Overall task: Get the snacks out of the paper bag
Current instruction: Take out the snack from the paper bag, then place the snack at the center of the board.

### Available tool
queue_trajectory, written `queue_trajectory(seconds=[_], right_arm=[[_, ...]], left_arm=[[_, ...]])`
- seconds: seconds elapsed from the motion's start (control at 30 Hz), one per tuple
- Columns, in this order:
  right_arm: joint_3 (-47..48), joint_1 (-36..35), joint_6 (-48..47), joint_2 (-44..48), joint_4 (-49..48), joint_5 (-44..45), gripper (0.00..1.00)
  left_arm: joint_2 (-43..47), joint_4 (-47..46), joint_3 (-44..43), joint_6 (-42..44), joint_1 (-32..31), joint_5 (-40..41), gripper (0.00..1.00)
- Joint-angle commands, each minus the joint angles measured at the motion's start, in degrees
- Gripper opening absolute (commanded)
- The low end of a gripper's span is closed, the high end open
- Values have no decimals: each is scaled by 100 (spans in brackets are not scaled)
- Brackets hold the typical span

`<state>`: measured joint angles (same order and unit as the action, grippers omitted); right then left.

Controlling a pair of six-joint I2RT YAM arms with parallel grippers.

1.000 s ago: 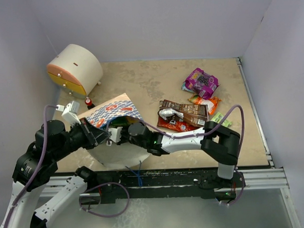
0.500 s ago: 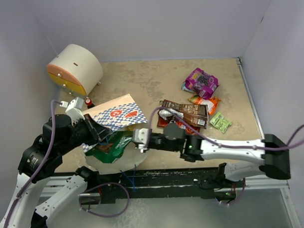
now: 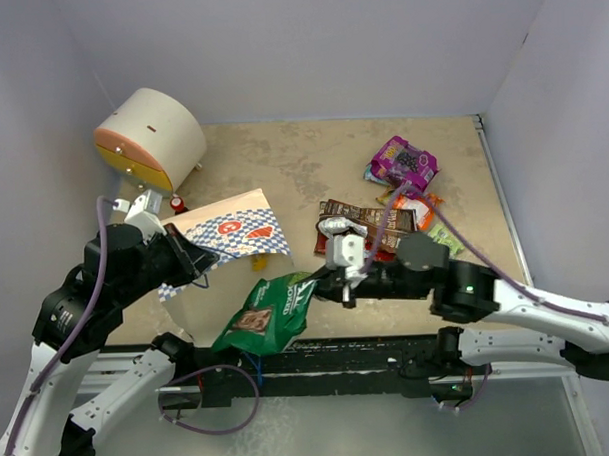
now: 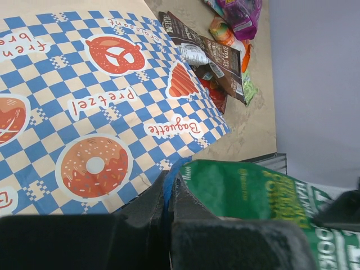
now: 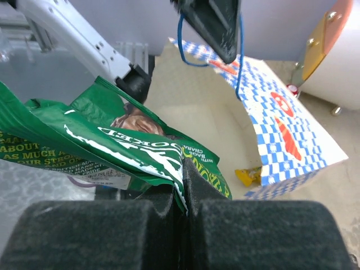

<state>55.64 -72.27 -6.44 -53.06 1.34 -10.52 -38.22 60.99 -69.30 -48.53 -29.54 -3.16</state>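
The white paper bag (image 3: 233, 232) with blue chequered band lies on its side at the left, mouth toward the near edge. My left gripper (image 3: 191, 264) is shut on its blue cord handle (image 4: 169, 183) and holds the mouth up. My right gripper (image 3: 322, 285) is shut on the top edge of the large green snack bag (image 3: 268, 314), which hangs outside the bag over the near table edge. A yellow packet (image 3: 258, 261) lies at the bag's mouth and shows in the right wrist view (image 5: 247, 176). The purple pouch (image 3: 404, 162), brown packets (image 3: 369, 224) and an orange packet (image 3: 421, 202) lie at the right.
A big cream cylinder with an orange end (image 3: 151, 138) stands at the back left, a tiny red-and-black object (image 3: 178, 204) beside it. Grey walls close the table on three sides. The metal rail (image 3: 339, 352) runs along the near edge.
My right gripper has drawn the green bag out of the paper bag, toward the near edge and right. The paper bag is still open and the left gripper still holds its handle.
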Motion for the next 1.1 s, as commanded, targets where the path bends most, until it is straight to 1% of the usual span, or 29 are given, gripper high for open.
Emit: queue_trajectory(seconds=[0.0,0.07,0.13,0.2,0.27,0.33,0.4,0.47,0.6,0.7,0.8,0.87,0.97,1.07], right_arm=[[1145,10,781,780,1038,325,0],[1489,9,1216,903,1572,864,0],[1928,10,1912,938,2138,1403,0],[2535,3,2405,831,2739,2210,0],[3185,10,2704,645,3312,2940,0],[3702,6,2872,498,3667,3571,0],[3945,8,2952,446,3714,4368,0],[3939,6,2966,473,3559,5146,0],[3799,11,2666,349,3176,6508,0],[3887,9,2326,-9,3280,7332,0],[3651,39,1982,-302,3326,7670,0],[3329,181,1767,-412,3086,7490,0],[3074,814,2108,-668,3195,6956,0],[2954,1712,2506,-991,3529,6260,0]], left_arm=[[-55,-36,-233,29,27,211,0],[-39,-84,-204,130,27,222,0],[-36,-60,-210,159,27,286,0],[-63,-4,-276,160,27,315,0],[-102,17,-326,175,27,316,0],[-100,35,-328,192,29,331,0],[-86,35,-311,207,27,342,0],[-60,56,-327,214,26,342,0],[-9,133,-420,220,27,372,0],[-23,232,-494,174,27,425,0],[-46,211,-495,188,27,389,0],[-68,192,-488,187,27,328,0],[-114,29,-465,196,27,93,0],[-211,-239,-396,184,27,-227,0]])
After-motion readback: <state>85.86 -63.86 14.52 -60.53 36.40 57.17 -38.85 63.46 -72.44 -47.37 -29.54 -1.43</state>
